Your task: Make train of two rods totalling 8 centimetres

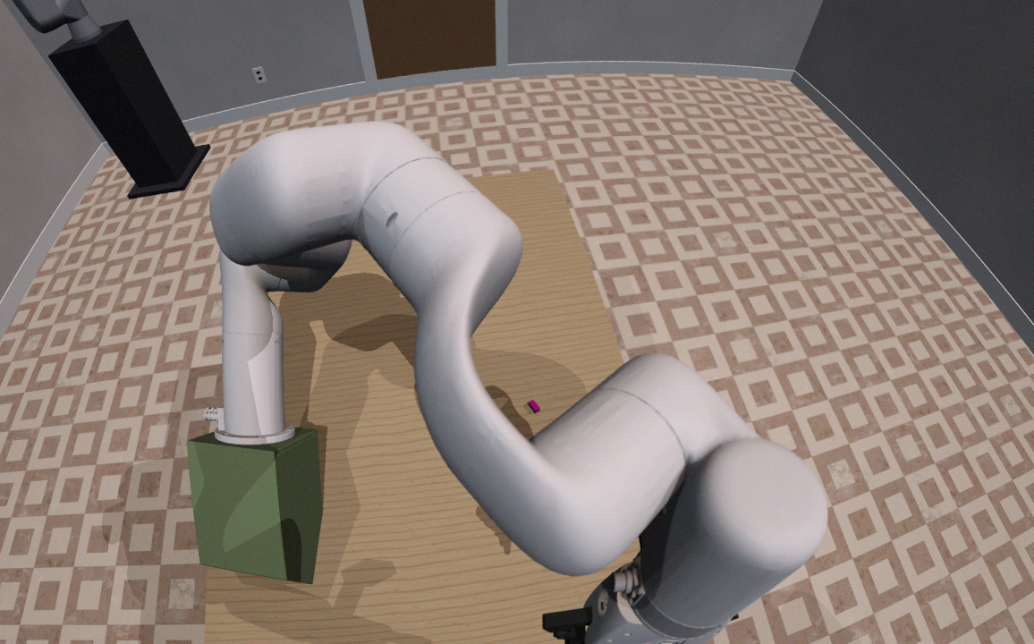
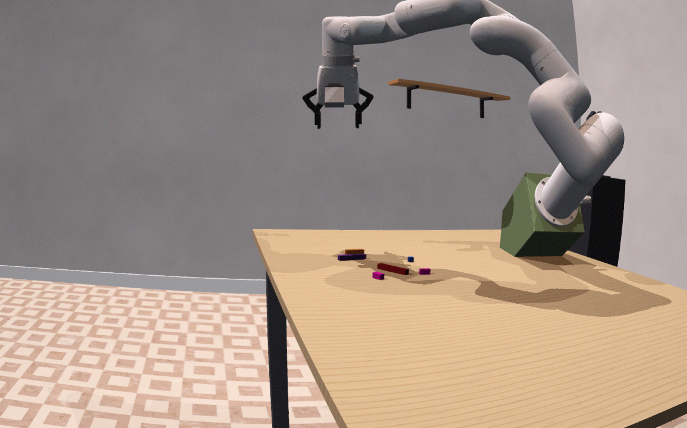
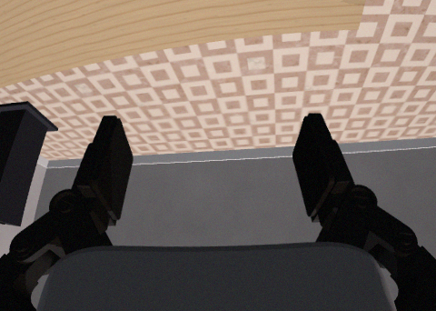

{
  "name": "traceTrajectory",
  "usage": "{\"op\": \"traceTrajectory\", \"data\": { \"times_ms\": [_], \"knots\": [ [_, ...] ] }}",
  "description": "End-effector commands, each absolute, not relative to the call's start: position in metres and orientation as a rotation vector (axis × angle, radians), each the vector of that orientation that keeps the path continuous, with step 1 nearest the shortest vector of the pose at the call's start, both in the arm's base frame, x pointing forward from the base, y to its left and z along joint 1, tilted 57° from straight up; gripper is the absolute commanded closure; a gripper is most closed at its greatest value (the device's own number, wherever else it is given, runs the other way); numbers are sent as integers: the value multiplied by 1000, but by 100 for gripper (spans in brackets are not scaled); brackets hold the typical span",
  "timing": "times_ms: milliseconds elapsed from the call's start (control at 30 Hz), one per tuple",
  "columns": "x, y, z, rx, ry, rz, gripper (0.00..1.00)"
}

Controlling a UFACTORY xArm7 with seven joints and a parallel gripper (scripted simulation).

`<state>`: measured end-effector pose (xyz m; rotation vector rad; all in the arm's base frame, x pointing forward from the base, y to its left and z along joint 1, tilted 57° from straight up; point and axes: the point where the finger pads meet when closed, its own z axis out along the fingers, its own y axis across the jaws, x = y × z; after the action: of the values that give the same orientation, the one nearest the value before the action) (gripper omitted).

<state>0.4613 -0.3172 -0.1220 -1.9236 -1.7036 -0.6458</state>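
My gripper [image 2: 338, 126] [image 3: 213, 135] is open and empty, high above the table. In the exterior view, an orange rod [image 2: 354, 251] lies just behind a purple rod [image 2: 352, 257]. A red rod [image 2: 393, 268] lies between two magenta rods: one magenta rod [image 2: 378, 275] at its left front, the other magenta rod [image 2: 424, 271] to its right. A small blue rod [image 2: 410, 259] lies behind the red one. All lie flat and apart from the gripper. The top view shows one magenta rod [image 1: 533, 406]; the arm hides the others. The wrist view shows no rods.
The wooden table [image 1: 537, 240] [image 2: 468, 346] [image 3: 182, 15] carries the green base block [image 1: 236, 504] [image 2: 519, 218] of the arm. A wall shelf [image 2: 450, 89] is behind the arm. A black pedestal [image 1: 124, 104] [image 3: 15, 156] stands on the floor beyond the table.
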Motion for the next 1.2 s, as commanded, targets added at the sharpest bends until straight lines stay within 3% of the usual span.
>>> {"op": "traceTrajectory", "data": {
  "times_ms": [0,600,1167],
  "knots": [
    [475,-297,-103,-1924,-1709,-749,0],
    [509,-190,-19,-1793,-1694,-1039,0],
    [498,-87,42,-1685,-1693,-1154,0]
  ]
}}
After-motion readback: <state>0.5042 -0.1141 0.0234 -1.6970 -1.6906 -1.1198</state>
